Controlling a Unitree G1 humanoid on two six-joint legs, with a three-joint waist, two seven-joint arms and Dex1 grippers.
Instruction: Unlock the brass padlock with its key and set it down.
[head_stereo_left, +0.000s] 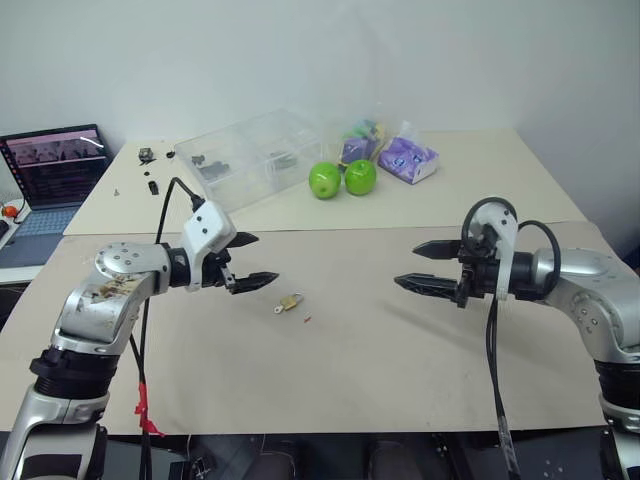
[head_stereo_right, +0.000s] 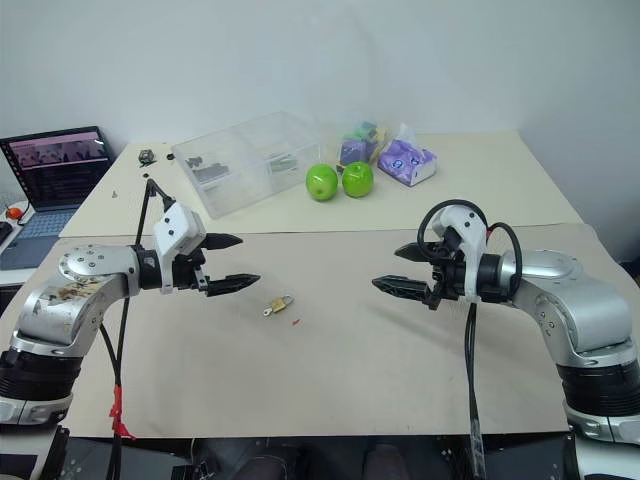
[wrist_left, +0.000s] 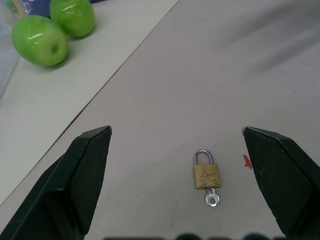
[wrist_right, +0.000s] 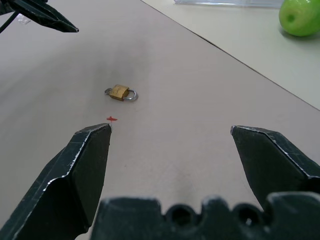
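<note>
- Beige table carries all items.
- Clear plastic organiser box at the far side; small dark parts in its compartments, type not discernible.
- Left gripper and right gripper: jaws spread wide, nothing held.
- Two green apples just beside the box.
- Brass padlock lies flat between the grippers, nearer the left; key sits in its base.

Our head stereo pair looks forward and down over the worktop. Each wrist cam sits low, close, aimed between its jaws; all four share the brass padlock.
</note>
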